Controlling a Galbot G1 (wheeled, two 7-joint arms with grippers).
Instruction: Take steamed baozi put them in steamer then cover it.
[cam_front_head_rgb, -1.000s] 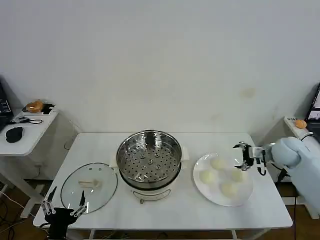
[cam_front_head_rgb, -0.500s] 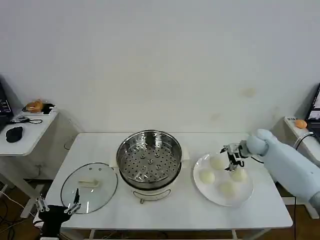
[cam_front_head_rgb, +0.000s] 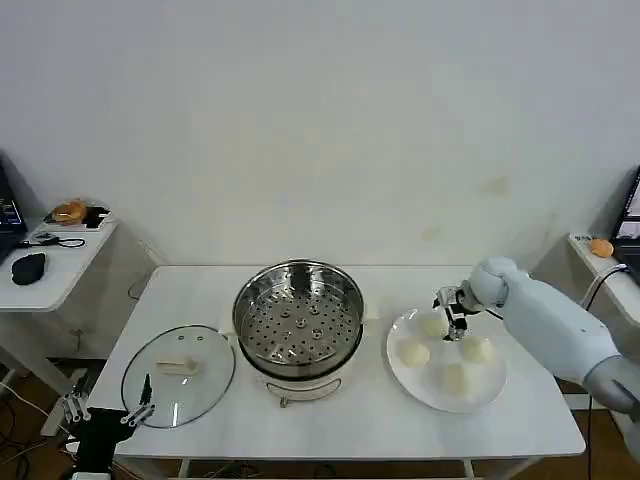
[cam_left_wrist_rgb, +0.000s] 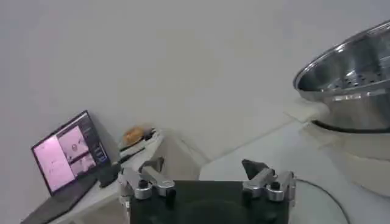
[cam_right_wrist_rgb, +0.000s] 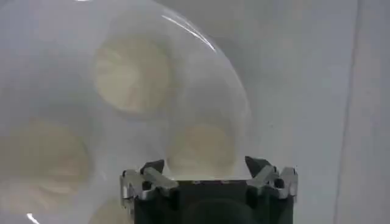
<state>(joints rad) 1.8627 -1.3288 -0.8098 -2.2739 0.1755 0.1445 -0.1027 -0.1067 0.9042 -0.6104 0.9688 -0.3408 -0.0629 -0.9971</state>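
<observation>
Several cream-white steamed baozi (cam_front_head_rgb: 414, 352) lie on a white plate (cam_front_head_rgb: 421, 389) at the table's right. My right gripper (cam_front_head_rgb: 450, 313) hangs open over the plate's far side. Its fingertips straddle the far bun (cam_right_wrist_rgb: 201, 148) without touching it, and the gripper (cam_right_wrist_rgb: 204, 165) holds nothing. Other buns (cam_right_wrist_rgb: 131, 73) sit farther across the plate (cam_right_wrist_rgb: 234, 85). The steel steamer (cam_front_head_rgb: 298, 318) stands uncovered at the table's middle, its perforated tray bare. The glass cover (cam_front_head_rgb: 178, 375) lies flat to its left. My left gripper (cam_front_head_rgb: 105, 415) waits open, raised at the table's front-left corner.
The steamer (cam_left_wrist_rgb: 350, 79) rises well to the right of the left gripper (cam_left_wrist_rgb: 204, 165). A side table (cam_front_head_rgb: 45, 265) with a laptop (cam_left_wrist_rgb: 64, 155) and small items stands to the left. Another side surface holding an orange object (cam_front_head_rgb: 600, 246) is at the far right.
My right gripper has moved left from beyond the plate's right rim to above the far bun. The left gripper has moved a little further left.
</observation>
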